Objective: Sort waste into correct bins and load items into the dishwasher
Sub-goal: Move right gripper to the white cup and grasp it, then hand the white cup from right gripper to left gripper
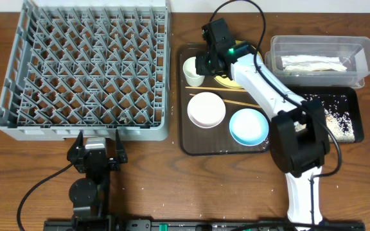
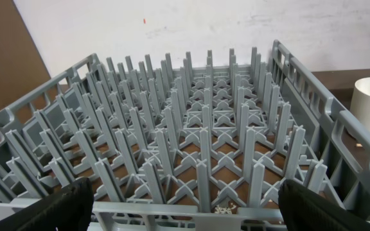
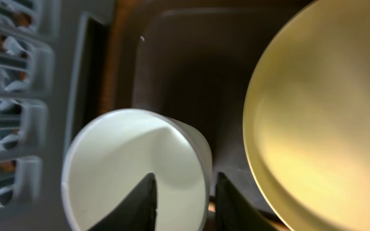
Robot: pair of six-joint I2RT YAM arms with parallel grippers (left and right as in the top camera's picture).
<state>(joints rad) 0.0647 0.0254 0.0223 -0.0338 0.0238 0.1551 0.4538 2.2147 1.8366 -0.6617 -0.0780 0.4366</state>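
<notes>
- Overhead notes: the yellow plate (image 1: 221, 81) is mostly hidden under the right arm, and the right gripper (image 1: 201, 64) can't be read from above. The white cup (image 1: 193, 69) stands upright in the far left corner of the brown tray (image 1: 194, 142), which also holds the white bowl (image 1: 206, 109), light blue bowl (image 1: 248, 126) and chopsticks (image 1: 236, 90). The grey dish rack (image 1: 85, 67) sits just left of it. The wrapper (image 1: 313, 63) lies in the clear tub (image 1: 320, 38) and the rice (image 1: 339, 122) in the black tray (image 1: 358, 99). The left gripper (image 1: 98, 138) is spread wide and holds nothing, just beside the rack's near edge.
- Left wrist: only the fingertips (image 2: 63, 208) show, at the bottom corners. Rack pegs fill the view, and the cup is cut off at the right edge.
- Right wrist: blurred, with the cup's near side cut off. One finger (image 3: 143, 199) is inside the cup and the other is outside its right wall. The jaws are partly apart, with a gap showing between the inner finger and the wall. The plate lies to the right.
</notes>
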